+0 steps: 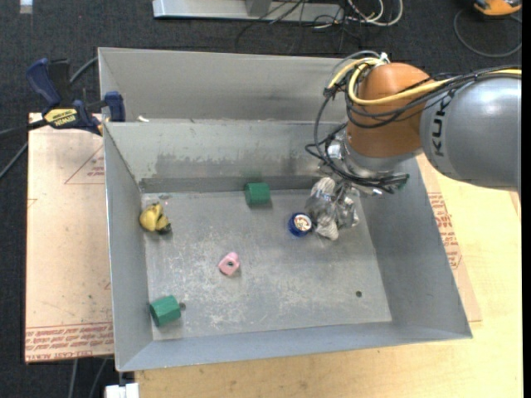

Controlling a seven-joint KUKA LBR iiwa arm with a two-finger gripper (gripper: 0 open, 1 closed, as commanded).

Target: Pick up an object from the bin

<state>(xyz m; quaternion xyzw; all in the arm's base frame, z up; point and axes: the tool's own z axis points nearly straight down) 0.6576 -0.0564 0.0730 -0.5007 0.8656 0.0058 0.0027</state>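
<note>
Low in the grey bin [249, 143], right of centre toward the back wall: the gripper [332, 218]. Open or closed, cannot tell. Just beside it, on the side toward the left wall: a round blue-and-white thing [299, 224]. Well apart on the floor: green block [258, 194] by the back wall, pink piece [229, 264] mid-floor, yellow thing [153, 219] at the left wall, second green block [165, 310] in the front left corner.

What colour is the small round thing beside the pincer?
The round thing is blue with a pale centre, camera view.
</note>
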